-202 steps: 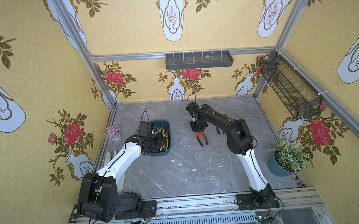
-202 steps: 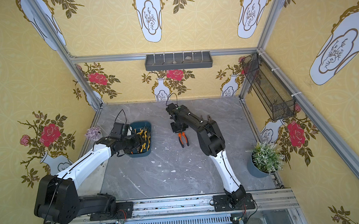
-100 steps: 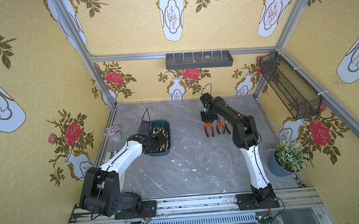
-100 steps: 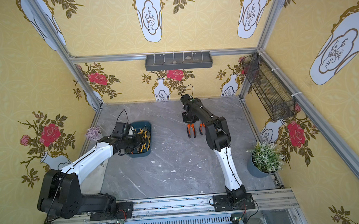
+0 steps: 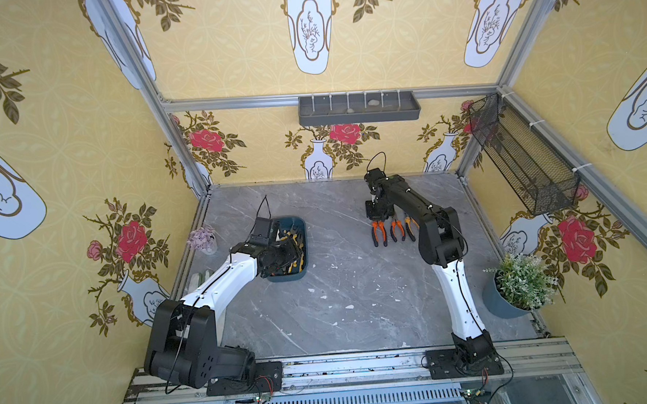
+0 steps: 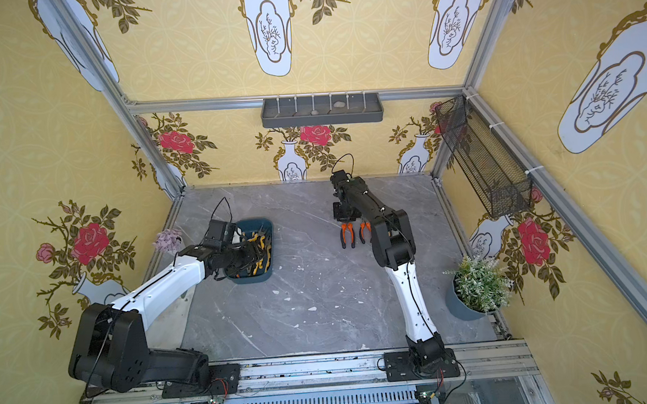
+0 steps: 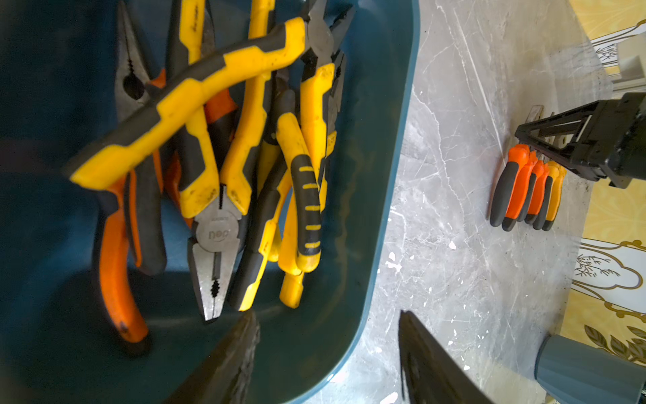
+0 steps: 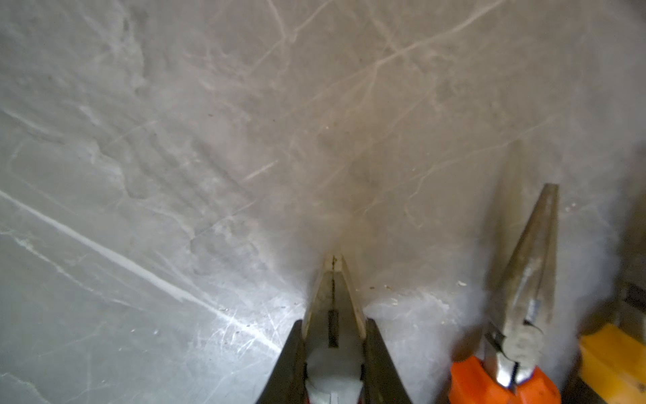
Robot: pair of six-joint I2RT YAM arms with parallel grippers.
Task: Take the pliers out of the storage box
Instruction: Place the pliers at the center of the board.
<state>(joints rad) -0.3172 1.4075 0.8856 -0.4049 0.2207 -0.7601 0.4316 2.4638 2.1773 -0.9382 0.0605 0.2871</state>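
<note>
left gripper (image 7: 325,314): jaws wide apart, nothing in them; hangs low over the storage box (image 7: 377,175), 1 finger (image 7: 241,349) above the box floor, the other (image 7: 430,360) out past the rim above the table (image 7: 454,245)
right gripper (image 8: 334,323): closed tight on the held pliers (image 8: 334,290), 1 finger each side of the metal head near the pivot
held pliers: orange-and-black handles (image 5: 378,233), nose pointing toward the back wall, down at table level; contact with the table cannot be told
storage box: dark teal tub on the left side of the table in both top views (image 5: 303,230) (image 6: 272,247), partly hidden under the left arm
pliers in the box (image 7: 223,168): tangled heap, mostly yellow-and-black handles, at least 1 orange-and-black pair; exact count cannot be told
pliers on the table: 2 more lie just right of the held pliers, side by side, roughly parallel; long-nose pair (image 8: 524,280) with orange handles next to it, then a yellow-handled pair (image 5: 409,227)
row position: well apart from the storage box, toward the back right of the table
potted plant (image 5: 520,284): right edge of the table, apart from everything
</note>
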